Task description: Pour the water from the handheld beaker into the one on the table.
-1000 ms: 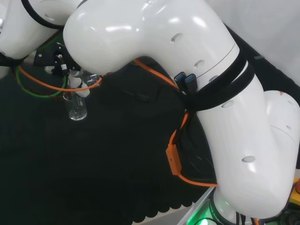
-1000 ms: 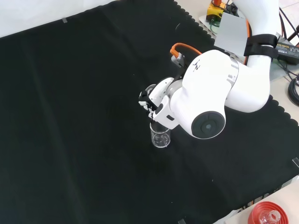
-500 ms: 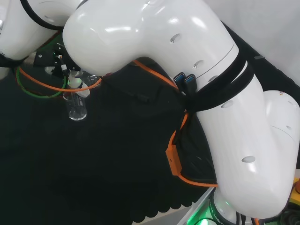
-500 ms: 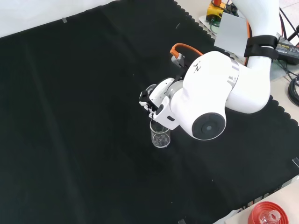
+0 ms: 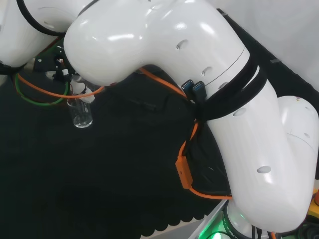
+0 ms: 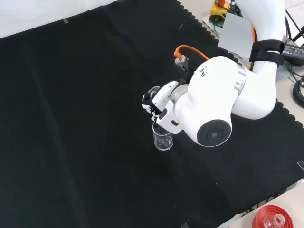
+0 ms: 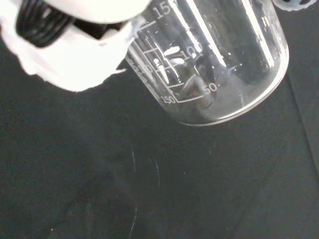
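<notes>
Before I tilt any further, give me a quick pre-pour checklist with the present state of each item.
1. Table beaker upright on the black cloth: ok.
2. Hand directly above the table beaker in the front view: ok.
3. Handheld beaker held by the hand: ok; the wrist view shows it against a white finger.
4. Water left in the handheld beaker: cannot tell; the clear glass shows no plain level.
5. Water level in the table beaker: cannot tell.
6. Cloth around the table beaker free of other ware: ok.
</notes>
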